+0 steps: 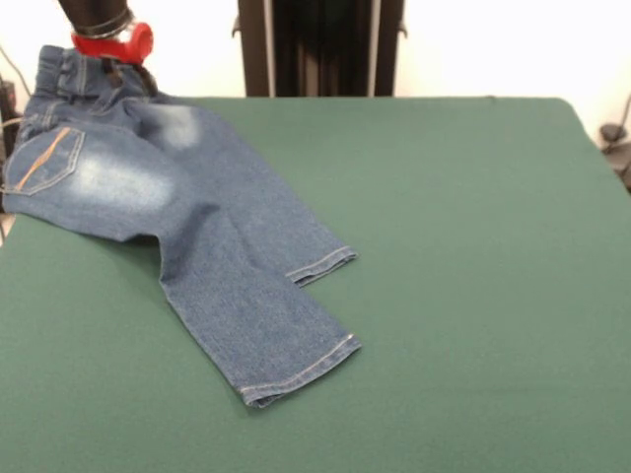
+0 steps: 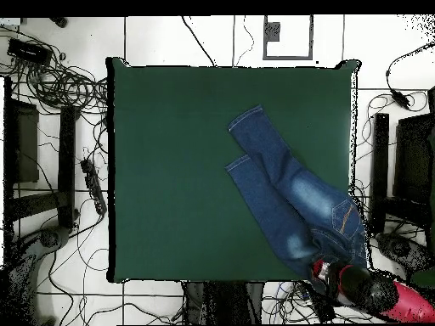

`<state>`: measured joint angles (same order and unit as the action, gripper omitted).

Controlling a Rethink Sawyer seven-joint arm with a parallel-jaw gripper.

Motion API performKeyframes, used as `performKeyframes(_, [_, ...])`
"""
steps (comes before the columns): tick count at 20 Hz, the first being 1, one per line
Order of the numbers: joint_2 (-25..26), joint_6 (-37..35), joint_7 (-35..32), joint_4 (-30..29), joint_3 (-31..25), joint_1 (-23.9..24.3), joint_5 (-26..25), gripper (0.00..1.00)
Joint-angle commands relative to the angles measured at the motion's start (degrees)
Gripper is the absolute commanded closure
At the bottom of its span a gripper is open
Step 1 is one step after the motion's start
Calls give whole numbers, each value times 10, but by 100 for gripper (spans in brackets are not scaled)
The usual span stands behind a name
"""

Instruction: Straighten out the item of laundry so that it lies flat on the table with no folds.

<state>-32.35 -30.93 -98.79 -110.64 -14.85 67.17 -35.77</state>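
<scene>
Where table's far left corner lies in front view, jeans sit bunched at waistband, seat draped over left edge, both legs splayed toward centre, hems flat on felt. Gripper clamped on waistband, lifting it slightly.

The small pair of blue denim jeans lies at the far left corner of the large green felt-covered desk in the front view, waistband at the corner, both legs running diagonally toward the desk's middle (one partly over the other). The red and black gripper sits at the waistband.
</scene>
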Motion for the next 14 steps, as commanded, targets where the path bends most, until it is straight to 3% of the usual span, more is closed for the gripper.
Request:
performKeyframes(1, [18, -6, 143, -82, -164, -8, -7, 0])
performKeyframes(5, [0, -29, 134, -87, -170, -9, -15, 0])
performKeyframes(14, [-23, -117, 118, -52, -126, -62, -31, 0])
